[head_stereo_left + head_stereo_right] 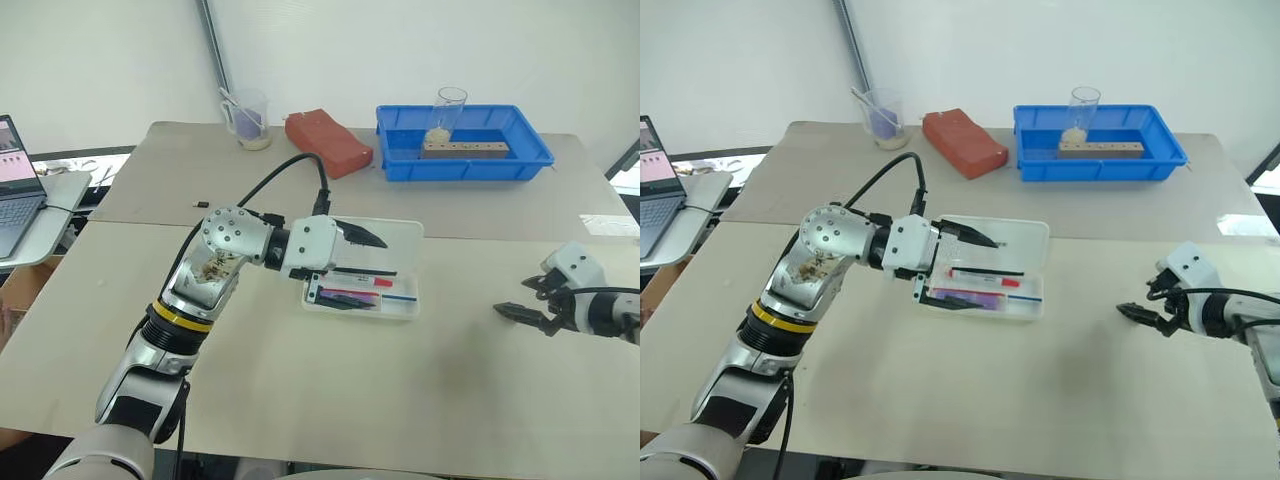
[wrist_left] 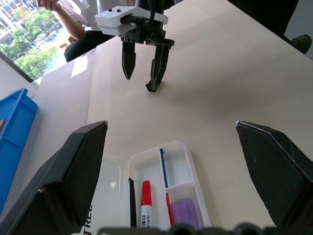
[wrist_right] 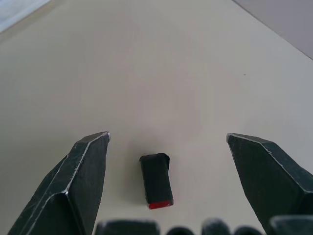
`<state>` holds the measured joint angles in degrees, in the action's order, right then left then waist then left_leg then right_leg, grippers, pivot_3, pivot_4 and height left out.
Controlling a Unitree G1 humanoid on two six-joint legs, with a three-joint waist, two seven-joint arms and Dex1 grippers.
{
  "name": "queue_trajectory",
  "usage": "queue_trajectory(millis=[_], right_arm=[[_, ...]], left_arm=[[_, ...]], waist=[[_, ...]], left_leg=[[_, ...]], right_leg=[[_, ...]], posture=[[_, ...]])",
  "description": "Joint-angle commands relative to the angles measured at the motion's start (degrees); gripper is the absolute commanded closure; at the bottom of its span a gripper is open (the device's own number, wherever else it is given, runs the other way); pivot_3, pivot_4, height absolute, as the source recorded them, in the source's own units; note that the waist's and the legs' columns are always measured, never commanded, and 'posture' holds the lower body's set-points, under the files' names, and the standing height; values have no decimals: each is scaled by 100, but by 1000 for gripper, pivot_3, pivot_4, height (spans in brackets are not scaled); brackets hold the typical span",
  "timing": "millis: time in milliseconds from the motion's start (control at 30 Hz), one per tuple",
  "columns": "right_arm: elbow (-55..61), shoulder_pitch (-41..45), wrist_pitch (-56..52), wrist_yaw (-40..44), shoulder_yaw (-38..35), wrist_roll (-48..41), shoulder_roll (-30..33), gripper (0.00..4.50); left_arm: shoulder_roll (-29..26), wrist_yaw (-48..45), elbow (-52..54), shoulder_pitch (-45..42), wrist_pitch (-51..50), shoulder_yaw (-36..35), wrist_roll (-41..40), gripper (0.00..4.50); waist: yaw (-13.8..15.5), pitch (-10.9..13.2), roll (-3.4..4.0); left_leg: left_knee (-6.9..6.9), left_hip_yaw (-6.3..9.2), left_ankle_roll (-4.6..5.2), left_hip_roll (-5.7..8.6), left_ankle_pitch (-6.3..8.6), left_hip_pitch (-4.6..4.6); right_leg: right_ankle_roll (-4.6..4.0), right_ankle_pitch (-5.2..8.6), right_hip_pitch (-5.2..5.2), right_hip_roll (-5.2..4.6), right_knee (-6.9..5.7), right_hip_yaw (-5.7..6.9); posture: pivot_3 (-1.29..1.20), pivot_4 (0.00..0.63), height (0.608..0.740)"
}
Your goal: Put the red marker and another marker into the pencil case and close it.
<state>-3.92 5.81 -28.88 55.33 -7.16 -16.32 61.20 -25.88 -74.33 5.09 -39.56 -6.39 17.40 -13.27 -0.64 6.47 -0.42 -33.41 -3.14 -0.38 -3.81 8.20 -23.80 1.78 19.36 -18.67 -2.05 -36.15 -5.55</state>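
Left eye view puts the pencil case [image 1: 368,268] in front of you near the middle of the beige table [image 1: 300,400], its lid lying flat open toward twelve o'clock. In the tray half you can see the red marker [image 1: 362,283] lying crosswise, its red cap toward three o'clock, with a thin black pen just beyond it at twelve o'clock. A purple block [image 1: 350,298] lies just at six o'clock of the red one, beside a thin blue pen [image 1: 400,296].

Your left gripper [image 1: 350,268] hangs over the nine o'clock end of the case, its two black fingers spread wide and holding nothing. In the left wrist view you look down between those fingers onto the red marker [image 2: 145,204] and the purple block [image 2: 184,214] in their compartments.

Your right gripper [image 1: 528,303] sits well apart from the case, out at three o'clock near the table's edge, low over the bare surface. Its fingers are also spread and empty. In the right wrist view a small black block with a red end [image 3: 156,181] sits between them.

Farther back at one o'clock you have a blue tray [image 1: 465,160] with a clear glass in it, a red brick-like block [image 1: 328,142] at twelve o'clock, and a plastic cup [image 1: 250,120] at eleven o'clock. A laptop [image 1: 15,185] stands off the table at nine o'clock.
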Motion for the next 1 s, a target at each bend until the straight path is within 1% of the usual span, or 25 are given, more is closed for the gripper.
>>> queue_trajectory(millis=[33, 200, 300, 600, 633, 700, 767, 833, 900, 933, 1000], right_arm=[[-88, 91, 75, 156, 54, 157, 91, 229], [-275, 217, -33, 268, 193, 230, 30, 229], [-397, 214, 61, 278, 206, 323, 47, 1043], [-625, 194, 275, 358, 179, 473, 12, 4144], [-599, 209, 303, 368, 160, 461, 11, 4293], [-425, 284, 277, 432, 85, 347, 21, 4293], [41, 409, 122, 587, -23, 21, -23, 4293], [579, 506, -49, 715, 4, -221, -63, 4293], [860, 543, -124, 751, 59, -276, -74, 4293], [1167, 674, -219, 759, 219, -317, -126, 4293], [1708, 1322, -388, 768, 922, -217, -468, 4293]], left_arm=[[-92, 18, 284, 72, -48, -20, -95, 33], [-83, 49, 302, 51, -86, -6, -107, 33], [-79, 58, 347, 37, -137, -9, -131, 0], [-54, 70, 389, 1, -228, -47, -171, 0], [-55, 75, 386, -7, -235, -62, -178, 0], [-79, 89, 378, -17, -256, -115, -201, 0], [-153, 93, 401, 9, -359, -195, -270, 0], [-258, 79, 451, 78, -477, -239, -344, 0], [-315, 83, 491, 120, -540, -241, -389, 0], [-417, 48, 559, 202, -629, -253, -436, 0], [-725, -49, 716, 445, -822, -327, -522, 0]], waist=[[6, 0, 0], [7, 3, 4], [4, 3, 5], [-1, 3, 6], [-1, 3, 6], [-1, 3, 6], [-7, 7, 13], [-40, 9, 20], [-36, 10, 22], [-22, 10, 22], [-64, 11, 23]], left_leg=[[-6, 0, 0, 0, 0, 0], [-35, 1, 16, 2, 12, 0], [-35, 2, 19, 2, 14, 1], [-36, 3, 21, 2, 14, 4], [-37, 3, 21, 2, 14, 6], [-38, 3, 21, 2, 14, 6], [-37, 3, 21, 2, 15, 6], [-36, 4, 22, 1, 15, 6], [-34, 9, 24, -2, 17, 7], [-34, 11, 24, -1, 17, 6], [-34, 9, 24, -2, 17, 9]], right_leg=[[0, 0, 3, -1, -1, 0], [6, 2, 21, -4, 1, 2], [6, 3, 23, -4, 2, 2], [7, 3, 28, -4, 3, 2], [7, 3, 31, -4, 4, 3], [7, 3, 31, -4, 3, 3], [7, 3, 30, -4, 3, 3], [7, 3, 29, -3, 2, 0], [7, 3, 29, 3, 2, 1], [7, 3, 30, 3, 3, 2], [8, 4, 29, 3, 2, -1]], posture=[[0, 150, 740], [0, 150, 740], [0, 150, 740], [0, 150, 740], [0, 150, 740], [0, 150, 740], [0, 150, 740], [0, 150, 740], [0, 150, 740], [0, 150, 740], [0, 150, 740]])
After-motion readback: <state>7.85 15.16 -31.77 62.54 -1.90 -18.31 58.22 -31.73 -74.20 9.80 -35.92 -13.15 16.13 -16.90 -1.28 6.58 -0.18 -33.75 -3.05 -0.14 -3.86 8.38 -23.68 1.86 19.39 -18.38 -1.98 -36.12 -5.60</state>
